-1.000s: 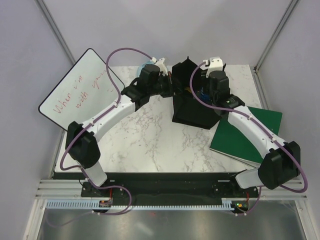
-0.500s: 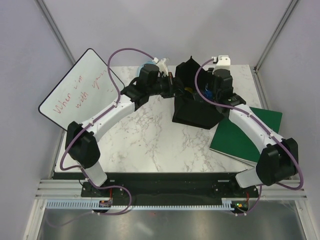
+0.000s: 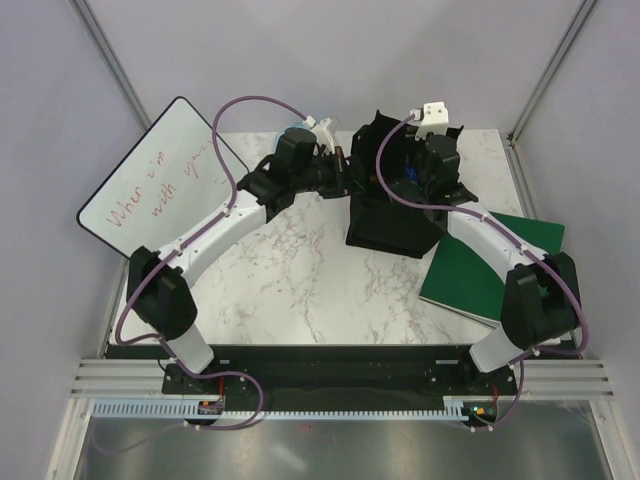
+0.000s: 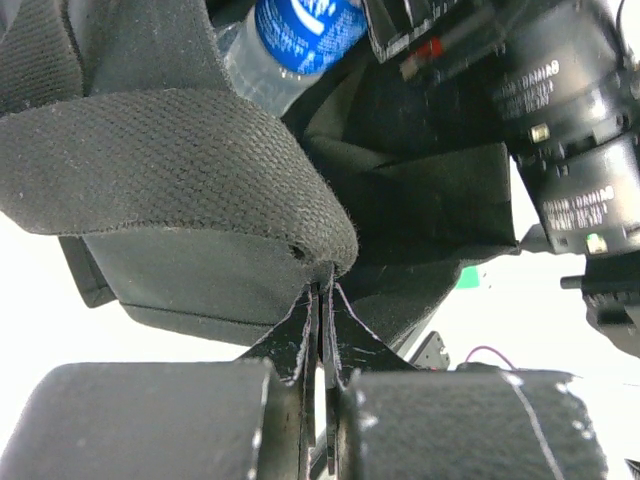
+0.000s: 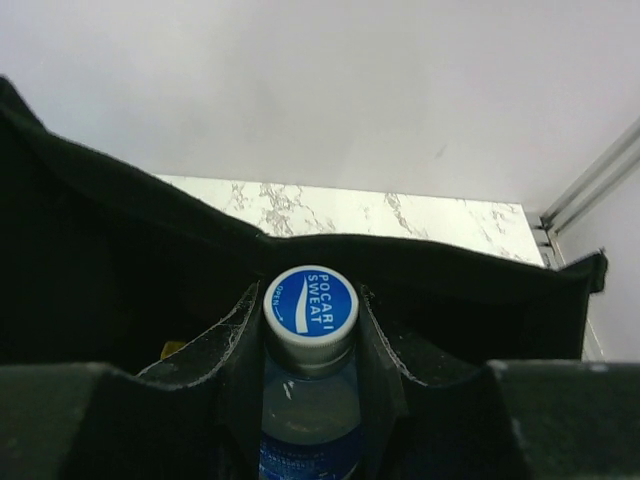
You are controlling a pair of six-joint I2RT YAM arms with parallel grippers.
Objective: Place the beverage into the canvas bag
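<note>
The black canvas bag (image 3: 385,225) stands at the table's far middle with its mouth open. My left gripper (image 3: 345,172) is shut on the bag's left rim; in the left wrist view the fingertips (image 4: 325,300) pinch the thick black fabric edge (image 4: 180,150). My right gripper (image 3: 408,180) is over the bag's mouth, shut on the beverage, a clear bottle with a blue Pocari Sweat cap (image 5: 310,305). The right wrist view shows the jaws on either side of its neck, with the bag's walls (image 5: 100,260) around it. The bottle's blue label also shows in the left wrist view (image 4: 300,35).
A flat green book (image 3: 490,265) lies right of the bag, under my right forearm. A whiteboard (image 3: 160,185) with red writing leans at the far left. Something small and yellow (image 5: 172,349) lies inside the bag. White marble table (image 3: 300,280) in front.
My right wrist has shifted farther back over the bag's mouth with the bottle, and the right elbow has swung inward. The left gripper has stayed on the rim.
</note>
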